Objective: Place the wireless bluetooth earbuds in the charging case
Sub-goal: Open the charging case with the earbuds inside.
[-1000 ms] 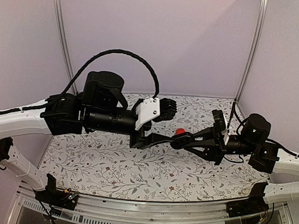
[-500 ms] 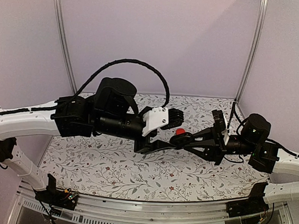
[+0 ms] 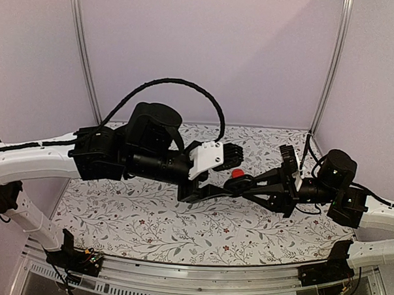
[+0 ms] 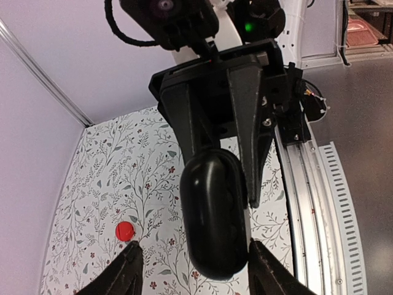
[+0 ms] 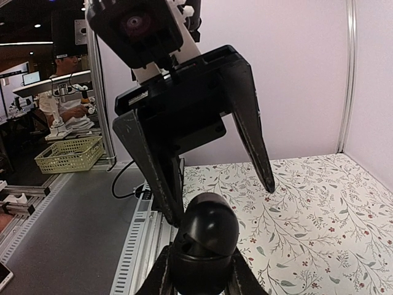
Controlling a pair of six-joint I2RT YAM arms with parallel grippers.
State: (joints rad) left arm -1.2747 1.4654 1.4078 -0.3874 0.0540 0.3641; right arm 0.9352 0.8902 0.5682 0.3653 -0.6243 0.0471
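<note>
**Case held in mid-air between two grippers**

From above, the two arms meet right of centre over the flower-printed tablecloth (image 3: 148, 217). Both are black there, so that view hides what sits between them. The wrist cameras settle it. The right gripper (image 5: 201, 270) is clamped narrowly on the glossy black oval charging case (image 5: 206, 230), one finger on each flank. The left gripper (image 4: 193, 255) faces it with its jaws spread wide, their tips on either side of the case's free end. One tip has a plain gap; the other is so close I cannot tell whether it touches.

The case is smooth and pebble-shaped, with soft highlights. In the right wrist view a seam runs across its rounded top. In the left wrist view it shows as one long dark oval, raised well above the cloth.

A small flat red round disc (image 4: 124, 230) lies on the cloth, apart from the case and towards the lower left in the left wrist view. Pale lilac walls (image 3: 207, 56) close the far side and both flanks. A metal rail (image 3: 198, 278) runs along the near edge. The near half of the cloth lies open beneath the arms.
</note>
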